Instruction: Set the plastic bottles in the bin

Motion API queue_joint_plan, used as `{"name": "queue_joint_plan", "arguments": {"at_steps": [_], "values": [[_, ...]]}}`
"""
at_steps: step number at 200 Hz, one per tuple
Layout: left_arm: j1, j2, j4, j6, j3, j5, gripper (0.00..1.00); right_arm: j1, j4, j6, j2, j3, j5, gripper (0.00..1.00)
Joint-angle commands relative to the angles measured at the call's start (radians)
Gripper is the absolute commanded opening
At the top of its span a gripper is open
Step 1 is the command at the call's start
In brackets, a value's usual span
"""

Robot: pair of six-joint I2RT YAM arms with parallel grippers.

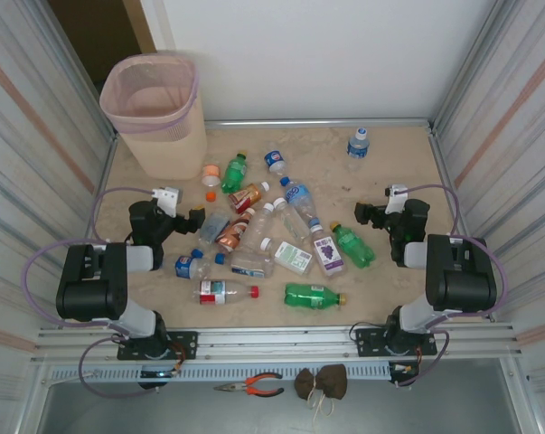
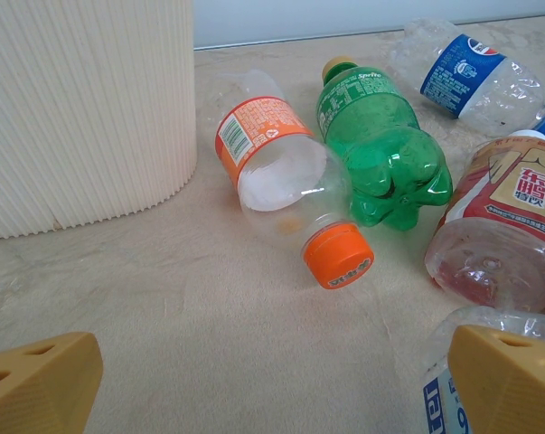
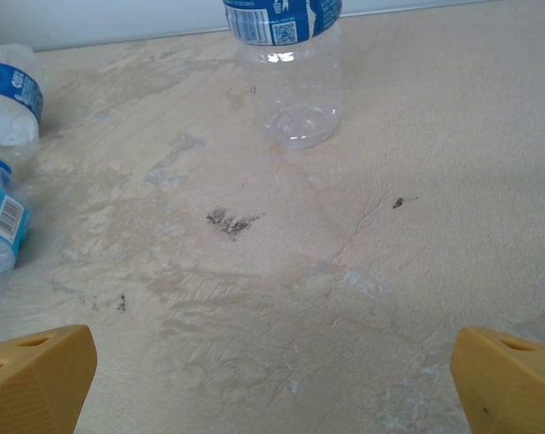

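My left tool point(image 1: 198, 217) hangs low over the bench point(image 1: 408, 181), jaws spread wide and grasping nothing; in the left wrist view its yellow fingertips point(image 2: 39, 384) frame mostly bare bench surface. My right tool point(image 1: 362, 213) is likewise released and empty, low over the right side of the bench.

The plastic bottles point(image 1: 272, 221) lie scattered across the middle of the bench, between my two arms, none of them in the bin point(image 1: 174, 145). The bin stands in the far left corner, its pink liner folded over the rim.

Just ahead of my left tool, a clear orange-capped bottle point(image 2: 281, 181) lies on its side near the bin wall point(image 2: 82, 108), cap towards me. A green Sprite bottle point(image 2: 380, 154) lies touching its right side. Beyond that lies a crushed blue-labelled bottle point(image 2: 471, 72), and to the right a clear red-and-gold-labelled bottle point(image 2: 507, 217).

Ahead of my right tool point(image 3: 272, 389), well apart from it, one clear blue-labelled upright bottle point(image 3: 286, 72) stands alone near the far wall. Nearer my bases lie a red-labelled bottle point(image 1: 222, 291) and a green bottle point(image 1: 313, 295), end to end.
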Motion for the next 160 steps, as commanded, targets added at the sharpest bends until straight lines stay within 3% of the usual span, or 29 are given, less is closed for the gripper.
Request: {"name": "queue_joint_plan", "arguments": {"at_steps": [1, 70, 160], "values": [[0.008, 0.0, 0.024, 0.011, -0.008, 0.003, 0.99, -0.006, 0.021, -0.005, 0.001, -0.006, -0.017, 0.99], [0.009, -0.002, 0.019, -0.003, -0.003, -0.023, 0.99, -0.003, 0.025, -0.002, -0.002, -0.011, -0.001, 0.99], [0.009, -0.171, -0.297, -0.054, 0.09, -0.149, 0.98, -0.024, -0.223, 0.047, -0.139, 0.072, 0.047, 0.99]]}}
